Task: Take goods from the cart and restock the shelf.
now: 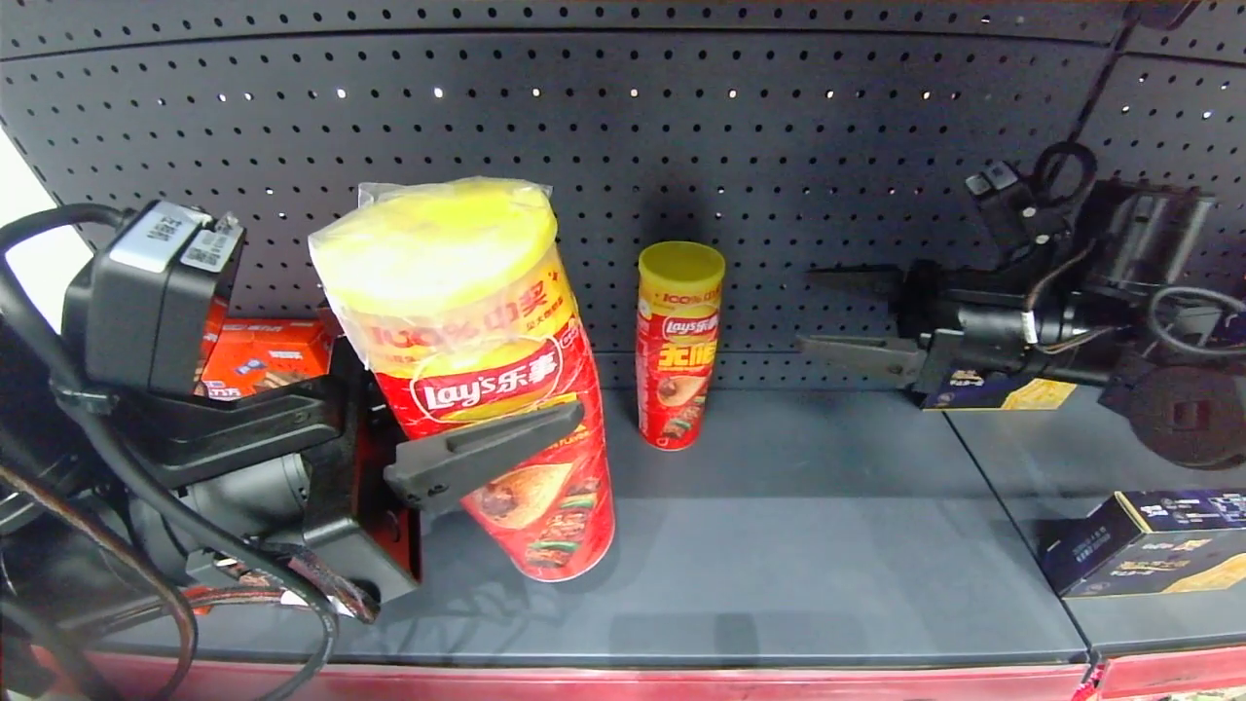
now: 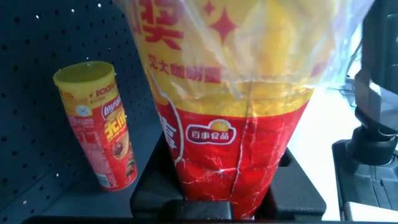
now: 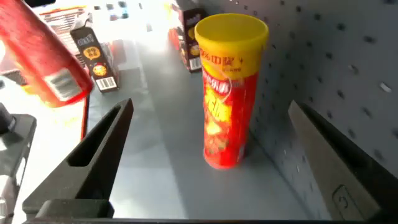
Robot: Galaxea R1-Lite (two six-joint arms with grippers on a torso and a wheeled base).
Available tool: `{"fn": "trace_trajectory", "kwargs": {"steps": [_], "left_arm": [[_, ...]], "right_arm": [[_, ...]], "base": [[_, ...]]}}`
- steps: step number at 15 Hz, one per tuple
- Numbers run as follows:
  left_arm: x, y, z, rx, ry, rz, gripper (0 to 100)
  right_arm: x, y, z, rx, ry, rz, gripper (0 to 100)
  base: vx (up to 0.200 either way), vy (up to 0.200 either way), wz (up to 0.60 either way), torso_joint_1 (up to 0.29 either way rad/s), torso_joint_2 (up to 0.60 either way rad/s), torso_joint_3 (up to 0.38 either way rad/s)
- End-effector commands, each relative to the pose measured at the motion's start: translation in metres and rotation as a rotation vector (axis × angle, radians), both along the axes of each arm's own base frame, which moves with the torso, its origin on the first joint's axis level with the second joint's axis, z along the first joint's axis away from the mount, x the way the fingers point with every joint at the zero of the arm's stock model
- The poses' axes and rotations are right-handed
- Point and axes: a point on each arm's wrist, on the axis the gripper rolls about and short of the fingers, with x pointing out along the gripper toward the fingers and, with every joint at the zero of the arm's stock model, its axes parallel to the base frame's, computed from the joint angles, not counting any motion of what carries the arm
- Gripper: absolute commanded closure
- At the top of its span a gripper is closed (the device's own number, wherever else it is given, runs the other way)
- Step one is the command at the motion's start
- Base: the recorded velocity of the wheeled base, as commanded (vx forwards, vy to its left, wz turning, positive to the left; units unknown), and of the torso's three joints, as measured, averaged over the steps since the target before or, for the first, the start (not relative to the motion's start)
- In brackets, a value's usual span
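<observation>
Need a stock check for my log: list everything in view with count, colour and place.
shelf: 1, dark grey with red front edge, across the view.
pegboard: 1, dark grey, behind the shelf.
wrapped chip can: 1, red, yellow lid, clear wrap, tilted at front left.
standing chip can: 1, red, yellow lid, upright at the back, centre.
orange boxes: count unclear, orange-red, back left.
dark boxes: 2, navy and gold, right side, one front, one back.
left tool: 1, black, shut on the wrapped chip can.
right tool: 1, black, open, right of the standing chip can.

Dark perforated back panel (image 1: 681, 127) behind a grey shelf (image 1: 779, 565) with red front edge (image 1: 584, 683)
</observation>
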Motion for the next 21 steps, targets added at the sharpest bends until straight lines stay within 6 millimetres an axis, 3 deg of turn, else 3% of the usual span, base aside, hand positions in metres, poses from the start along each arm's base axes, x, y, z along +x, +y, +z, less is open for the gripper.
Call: {"fn": "trace_trajectory", "kwargs": {"steps": [1,3,13,21], "left_arm": [[0.001,-0.001,-0.001,0.003,0.004,-0.001,100],[0.003,-0.002,-0.004,0.008,0.012,-0.001,100],[0.003,-0.002,-0.005,0.010,0.017,-0.002,100],[0.003,-0.001,-0.003,-0.024,0.035,0.001,100]], "right_arm": [[0.028,0.016,-0.021,-0.012,0.034,0.031,0],[0.050,0.027,-0.022,-0.005,0.018,0.042,0],[0.093,0.061,-0.074,-0.027,0.091,0.080,0],[0.107,0.094,-0.091,-0.025,0.077,0.135,0]], "base": [[0.000,0.000,0.00,0.000,0.00,0.000],[0.000,0.000,0.00,0.000,0.00,0.000],[0.000,0.000,0.00,0.000,0.00,0.000],[0.000,0.000,0.00,0.000,0.00,0.000]]}}
